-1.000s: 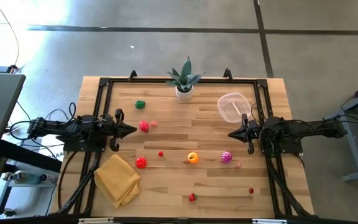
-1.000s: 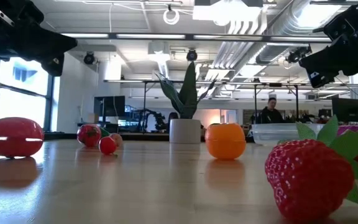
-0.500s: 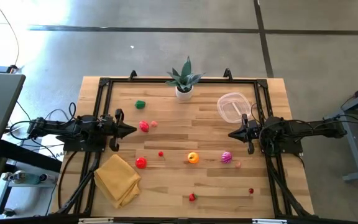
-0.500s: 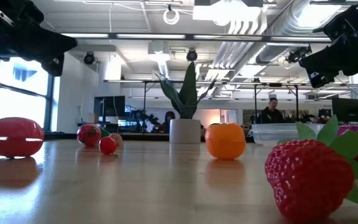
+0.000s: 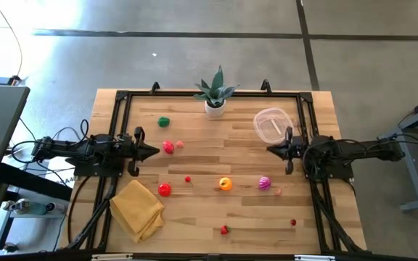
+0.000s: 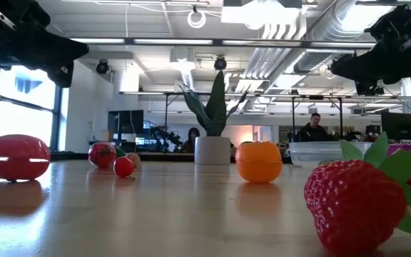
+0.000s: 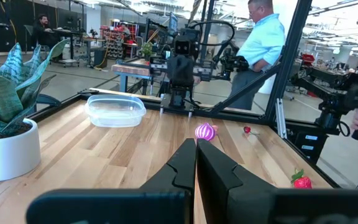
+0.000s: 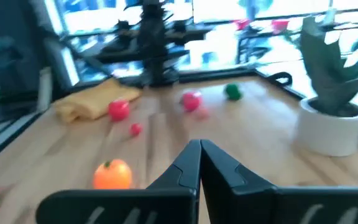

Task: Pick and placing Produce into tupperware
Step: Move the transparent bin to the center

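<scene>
Small toy produce lies scattered on the wooden table: a green piece (image 5: pixel 164 122), a red one (image 5: pixel 168 147), another red one (image 5: pixel 165 190), an orange-yellow one (image 5: pixel 226 184), a magenta one (image 5: pixel 265 183) and a strawberry (image 5: pixel 224 230). The clear tupperware (image 5: pixel 272 125) stands empty at the far right. My left gripper (image 5: pixel 157 151) hovers shut at the left side, pointing level toward the middle. My right gripper (image 5: pixel 269 149) hovers shut at the right side, just near of the tupperware. Neither holds anything.
A potted green plant (image 5: pixel 216 96) stands at the far middle edge. A folded yellow cloth (image 5: pixel 138 209) lies at the near left. A black frame (image 5: pixel 122 96) runs around the table top. People show in the room beyond the table.
My right gripper has swung its shut fingertips a little toward the table's far edge, toward the tupperware. The produce and the tupperware lie where they were.
</scene>
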